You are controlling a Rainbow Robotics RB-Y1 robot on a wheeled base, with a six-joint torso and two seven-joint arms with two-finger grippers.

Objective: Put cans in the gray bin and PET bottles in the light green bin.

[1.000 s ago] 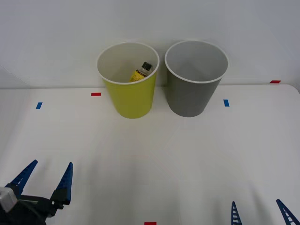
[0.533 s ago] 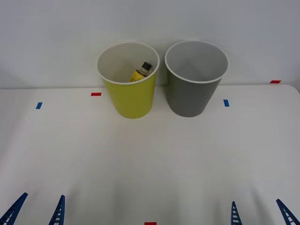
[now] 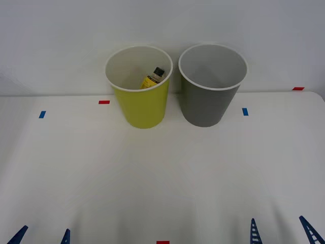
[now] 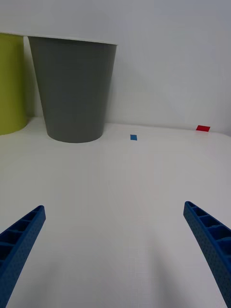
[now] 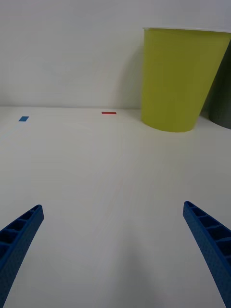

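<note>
Evidently sorted: the yellow bottle (image 3: 152, 78) lay tilted inside the light green bin (image 3: 139, 109), just beside the gray bin (image 3: 205, 104), while left gripper (image 3: 43, 238) and right gripper (image 3: 281, 231) sat well apart from that bin, spread and holding nothing, probably parked.

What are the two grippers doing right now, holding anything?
Left gripper: open, empty, low at the near table edge.
Right gripper: open, empty, parked likewise.
</note>
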